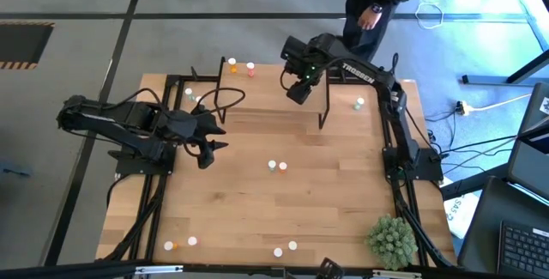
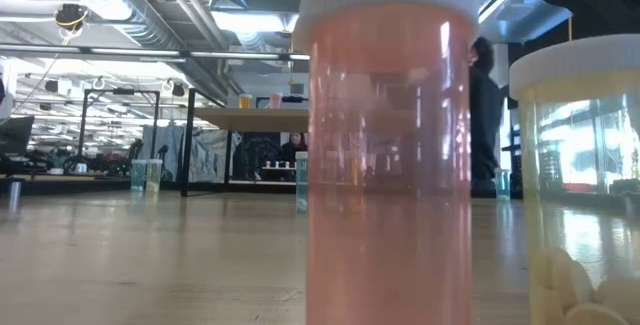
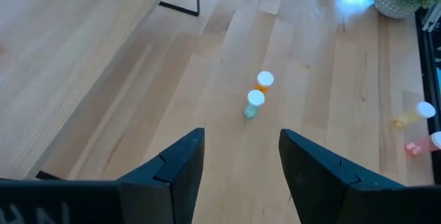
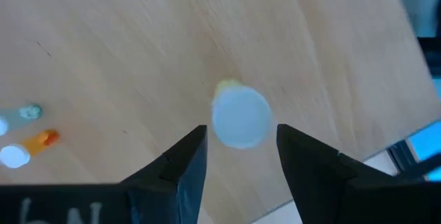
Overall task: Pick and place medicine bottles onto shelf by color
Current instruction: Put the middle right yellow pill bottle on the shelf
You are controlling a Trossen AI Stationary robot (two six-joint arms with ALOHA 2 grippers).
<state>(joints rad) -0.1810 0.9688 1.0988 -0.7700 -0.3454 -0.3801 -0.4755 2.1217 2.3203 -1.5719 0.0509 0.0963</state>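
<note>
My right gripper (image 4: 241, 148) is open over the shelf (image 1: 266, 99) at the table's far side. Its fingers stand on either side of a pale yellow bottle with a white cap (image 4: 240, 117) and do not touch it. That bottle stands upright on light wood near an edge, hidden under the gripper (image 1: 298, 88) in the high view. A green bottle (image 4: 28, 112) and an orange bottle (image 4: 40, 140) lie farther off. My left gripper (image 3: 241, 162) is open above the table's left middle (image 1: 206, 146), facing an orange bottle (image 3: 264, 80) and a green bottle (image 3: 253, 104) that stand on the tabletop.
Bottles stand at the shelf's far left (image 1: 232, 63) and beside its right end (image 1: 358, 103). Others sit along the near edge (image 1: 286, 248), (image 1: 180, 243); a pink bottle (image 2: 390, 145) and a yellow bottle (image 2: 580, 185) fill the low view. A spiky plant (image 1: 393, 238) sits near right. A person (image 1: 377, 4) stands beyond the table.
</note>
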